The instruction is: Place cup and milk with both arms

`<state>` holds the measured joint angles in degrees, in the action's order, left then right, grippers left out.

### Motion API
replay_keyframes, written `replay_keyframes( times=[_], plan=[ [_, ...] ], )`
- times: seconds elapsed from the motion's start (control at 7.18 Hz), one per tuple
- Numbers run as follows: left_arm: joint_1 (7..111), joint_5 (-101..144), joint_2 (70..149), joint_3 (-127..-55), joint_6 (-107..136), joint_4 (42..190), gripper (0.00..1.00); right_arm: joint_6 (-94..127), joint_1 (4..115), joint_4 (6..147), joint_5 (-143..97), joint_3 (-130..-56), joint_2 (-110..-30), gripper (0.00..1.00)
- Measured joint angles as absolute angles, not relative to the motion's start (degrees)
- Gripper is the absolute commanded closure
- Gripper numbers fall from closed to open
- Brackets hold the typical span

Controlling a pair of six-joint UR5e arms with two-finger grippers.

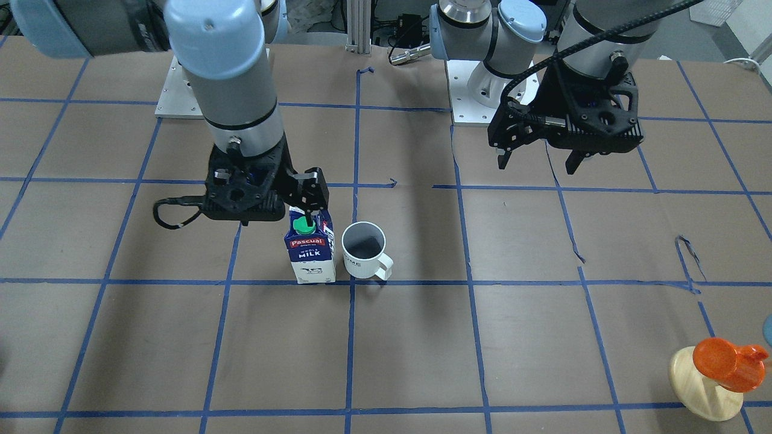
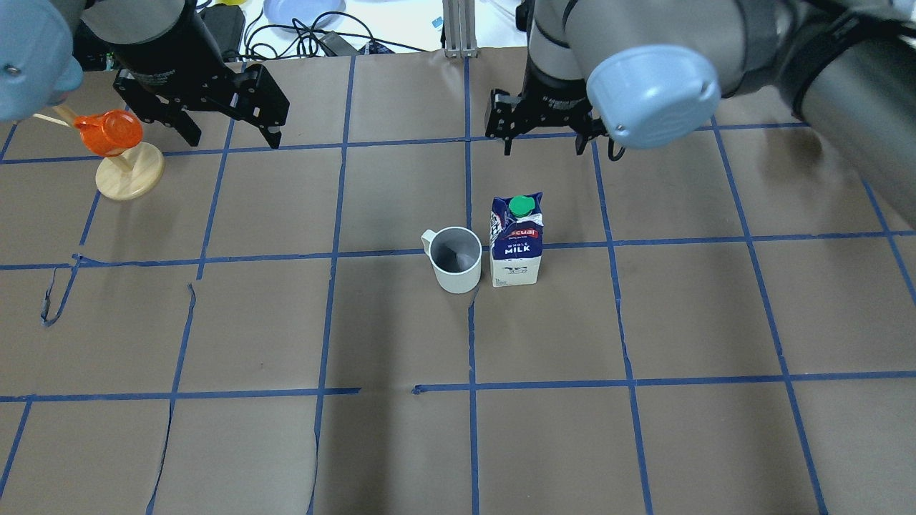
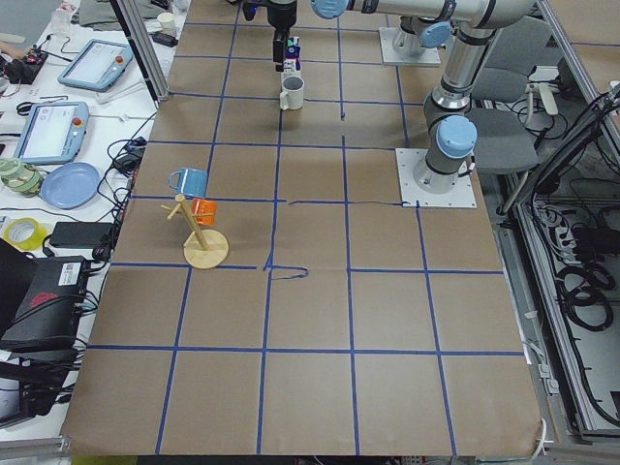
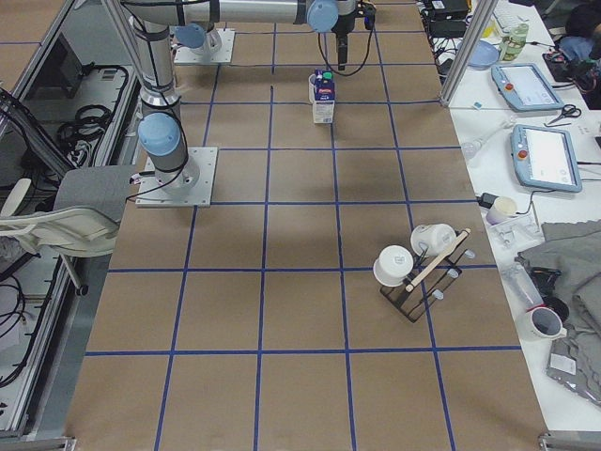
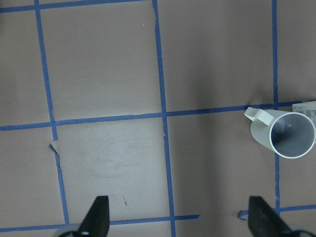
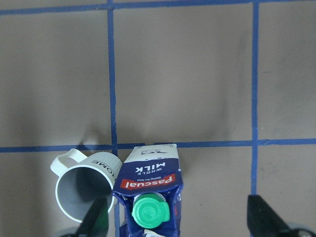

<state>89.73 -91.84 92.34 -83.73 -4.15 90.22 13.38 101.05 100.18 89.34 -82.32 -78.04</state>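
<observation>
The milk carton (image 2: 515, 247) stands upright at the table's middle, with the white cup (image 2: 456, 259) close beside it on its left and the handle pointing away from the carton. My right gripper (image 2: 544, 146) is open and empty, hovering above the carton and not touching it. In the right wrist view the milk (image 6: 150, 192) lies low between the fingers (image 6: 264, 219), with the cup at the left finger. My left gripper (image 2: 222, 136) is open and empty, well away at the far left. The left wrist view shows the cup (image 5: 284, 133) at the right edge.
A wooden mug tree (image 2: 129, 179) holding an orange cup (image 2: 107, 132) stands some way from my left gripper. The table is brown paper with a blue tape grid (image 2: 472, 336). Both arm bases (image 1: 482, 90) sit at the robot's edge.
</observation>
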Motion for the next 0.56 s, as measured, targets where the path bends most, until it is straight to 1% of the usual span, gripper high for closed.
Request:
replay_keyframes(
  times=[0.14, 0.56],
  plan=[
    [89.04, -92.37, 91.84, -83.83, -4.0, 90.01, 0.0, 10.78, 98.85, 96.67, 89.52, -80.56, -79.77, 0.0],
    [88.01, -93.01, 90.92, -84.21, -3.48, 90.25, 0.0, 3.87, 93.61, 90.51, 89.73, -79.69, -84.98, 0.0]
  ],
)
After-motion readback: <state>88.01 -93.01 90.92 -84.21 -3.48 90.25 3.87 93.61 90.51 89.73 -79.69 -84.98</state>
